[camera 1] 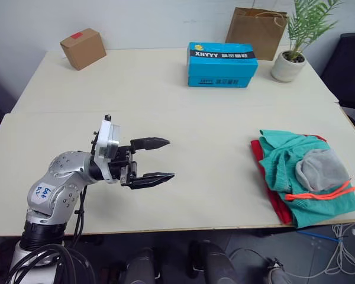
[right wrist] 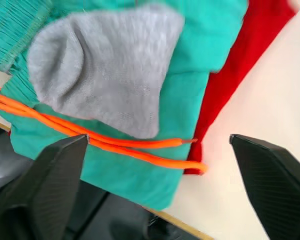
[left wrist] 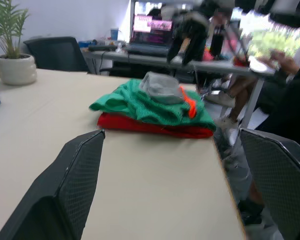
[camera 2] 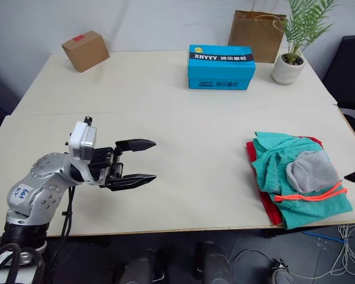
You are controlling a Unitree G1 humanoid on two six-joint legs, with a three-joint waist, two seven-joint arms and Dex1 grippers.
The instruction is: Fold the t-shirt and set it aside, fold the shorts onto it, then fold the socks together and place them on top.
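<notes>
Left end effector (camera 1: 154, 159) — socks (camera 1: 321, 169) far right

Silver-grey rounded metal left arm (camera 1: 59, 177) with dark screw holes, a white sticker with blue handwriting, black cables trailing beneath. White camera block at the wrist. Left gripper (camera 1: 160, 160): two tapered black fingers (left wrist: 70, 190), diamond-textured pads.

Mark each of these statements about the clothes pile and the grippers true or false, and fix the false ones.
1. The socks lie on top of the shorts. True.
2. The t-shirt is on top of the pile. False: it lies at the bottom, under the shorts.
3. The left gripper is open and holds nothing. True.
4. The right gripper is shut on the drawstring. False: its fingers stand wide apart above the pile.
5. The blue box sits on the pile. False: it stands apart, by the potted plant.
</notes>
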